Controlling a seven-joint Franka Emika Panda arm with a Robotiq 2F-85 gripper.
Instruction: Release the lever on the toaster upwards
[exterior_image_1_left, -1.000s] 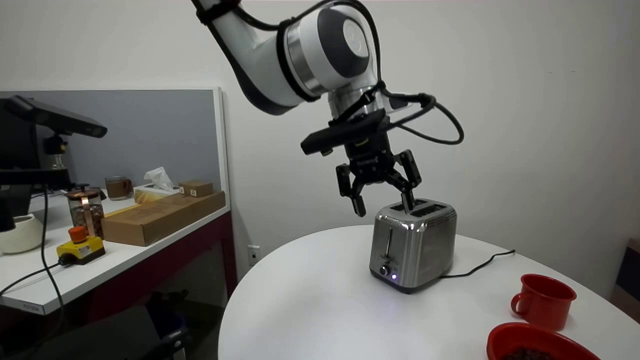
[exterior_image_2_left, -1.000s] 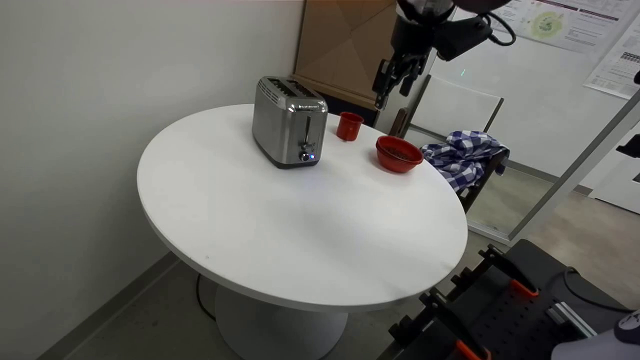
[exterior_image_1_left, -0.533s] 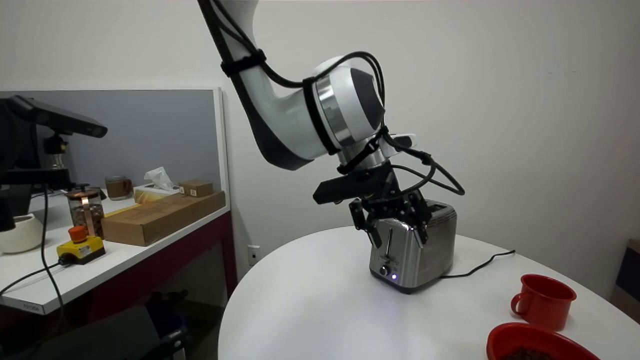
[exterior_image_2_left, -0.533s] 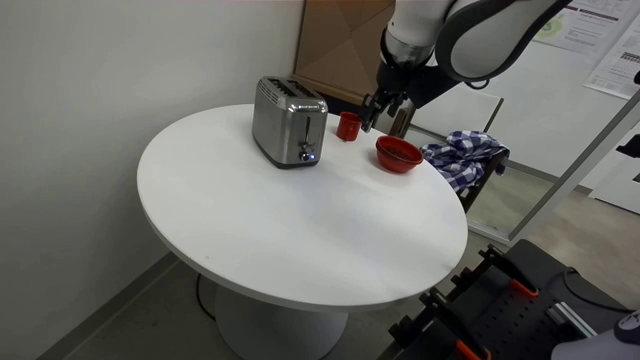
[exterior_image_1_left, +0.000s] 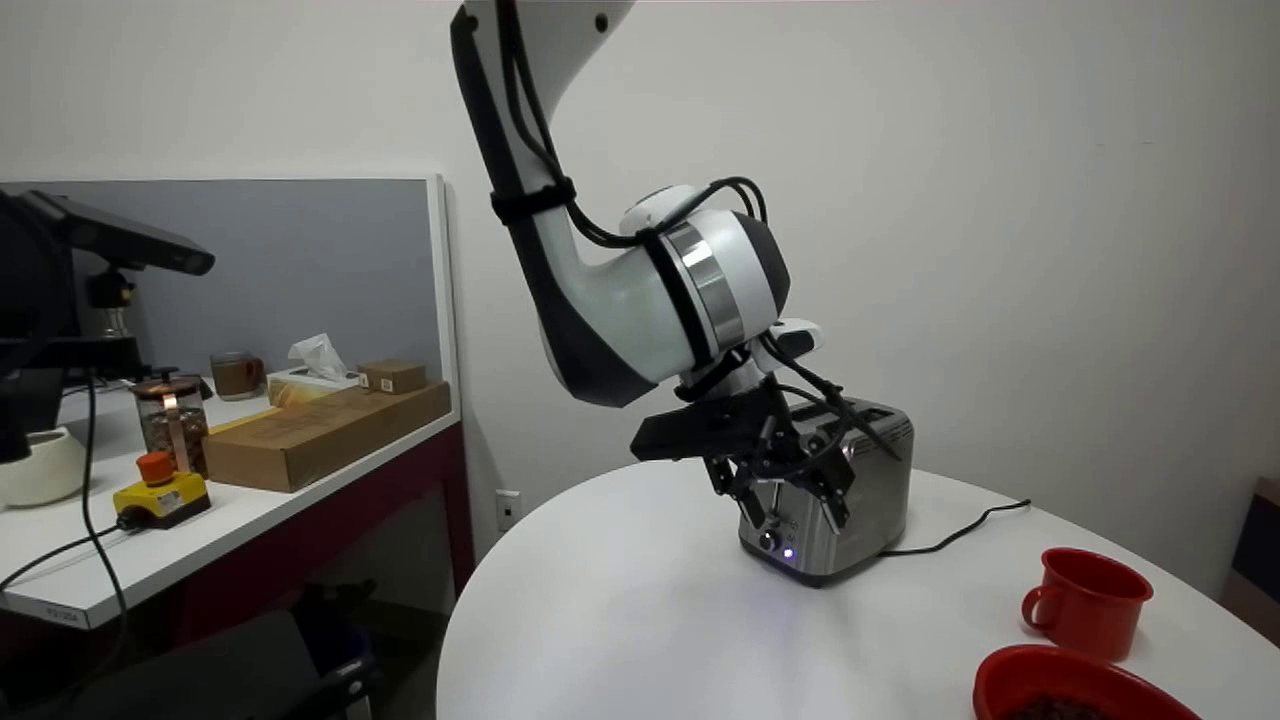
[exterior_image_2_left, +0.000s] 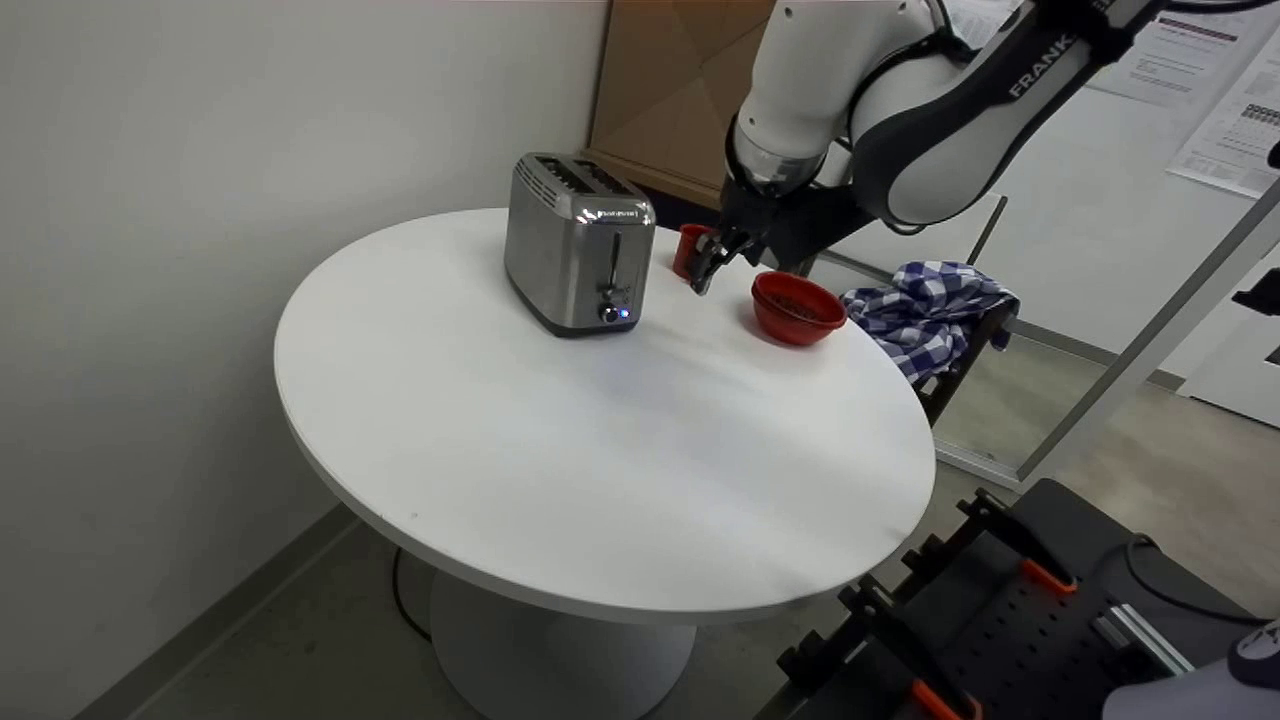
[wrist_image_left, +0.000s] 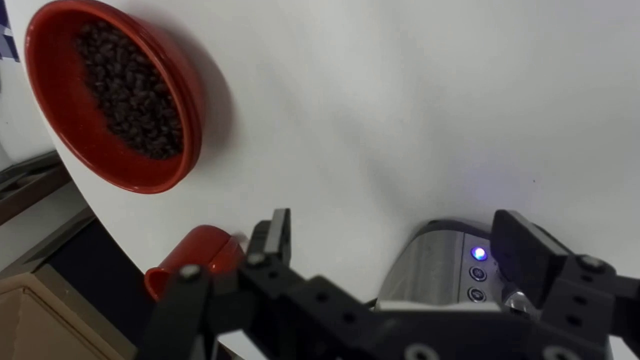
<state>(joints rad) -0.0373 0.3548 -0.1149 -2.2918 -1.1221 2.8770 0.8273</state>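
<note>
The silver toaster (exterior_image_1_left: 872, 505) stands on the white round table, with a lit light low on its front. It also shows in an exterior view (exterior_image_2_left: 550, 250) and the wrist view (wrist_image_left: 425, 270). Its lever (exterior_image_2_left: 611, 293) sits low in the vertical slot. In the wrist view a shiny part that looks like the lever (wrist_image_left: 520, 302) is partly hidden by a finger. My gripper (exterior_image_1_left: 797, 520) is open and empty, lowered to the height of the toaster's upper part. In an exterior view the gripper (exterior_image_2_left: 702, 285) is apart from the toaster. The gripper's spread fingers (wrist_image_left: 392, 216) show in the wrist view.
A red mug (exterior_image_1_left: 1090, 605) and a red bowl (exterior_image_2_left: 795, 310) of dark beans stand on the white table (exterior_image_2_left: 600, 480) near the gripper. The toaster's black cord (exterior_image_1_left: 960, 535) runs across the table. A wall stands behind the toaster.
My gripper has come down from above the toaster's top to the level of its upper part, staying open. The toaster and its lever have not moved.
</note>
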